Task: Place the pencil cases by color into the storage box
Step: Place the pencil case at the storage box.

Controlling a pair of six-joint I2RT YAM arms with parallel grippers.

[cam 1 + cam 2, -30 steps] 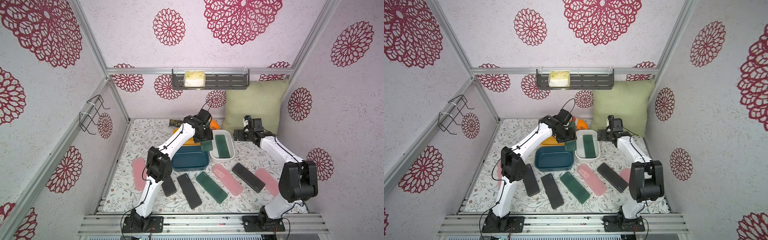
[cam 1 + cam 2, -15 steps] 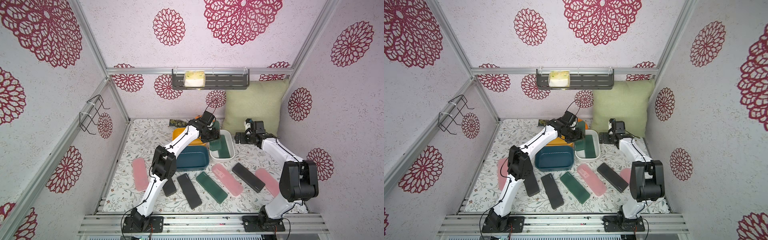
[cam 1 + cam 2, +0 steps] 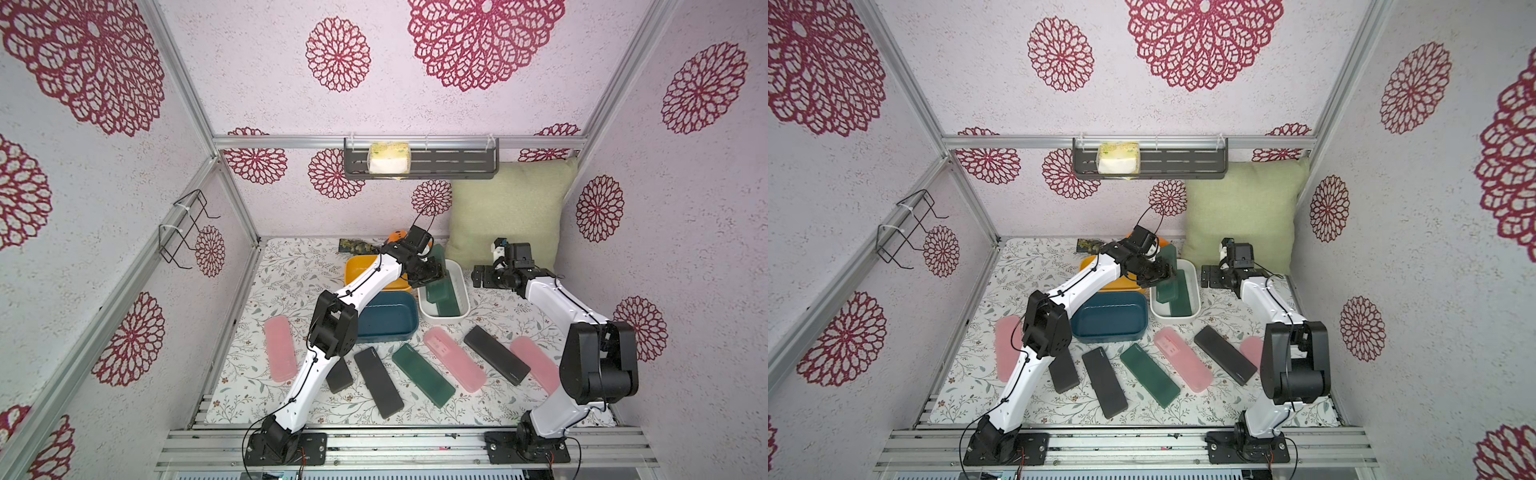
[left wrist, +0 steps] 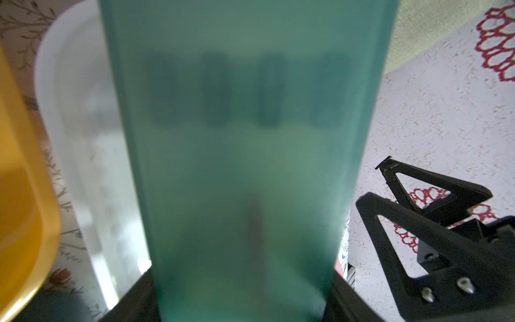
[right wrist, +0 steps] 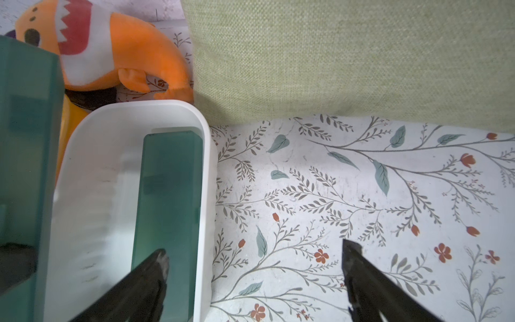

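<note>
My left gripper (image 3: 432, 275) is shut on a dark green pencil case (image 3: 436, 291), which hangs tilted over the white storage box (image 3: 441, 321). In the left wrist view that case (image 4: 245, 139) fills the frame between my fingers. Another green case (image 3: 452, 302) lies in the white box, also seen in the right wrist view (image 5: 170, 195). My right gripper (image 3: 478, 276) stands open beside that box, empty, above the mat (image 5: 255, 251). On the mat lie pink (image 3: 281, 353), black (image 3: 378, 382), green (image 3: 423, 374), pink (image 3: 455, 359), black (image 3: 496, 354) and pink (image 3: 534, 365) cases.
A blue tub (image 3: 386, 318) and a yellow tub (image 3: 359, 270) stand left of the white box. A black case (image 3: 338, 376) is half hidden under my left arm. A green cushion (image 3: 507, 212) and an orange plush toy (image 5: 111, 50) sit at the back.
My left arm carried the green case rightward from above the blue tub to over the white box. The right gripper stayed open and barely shifted.
</note>
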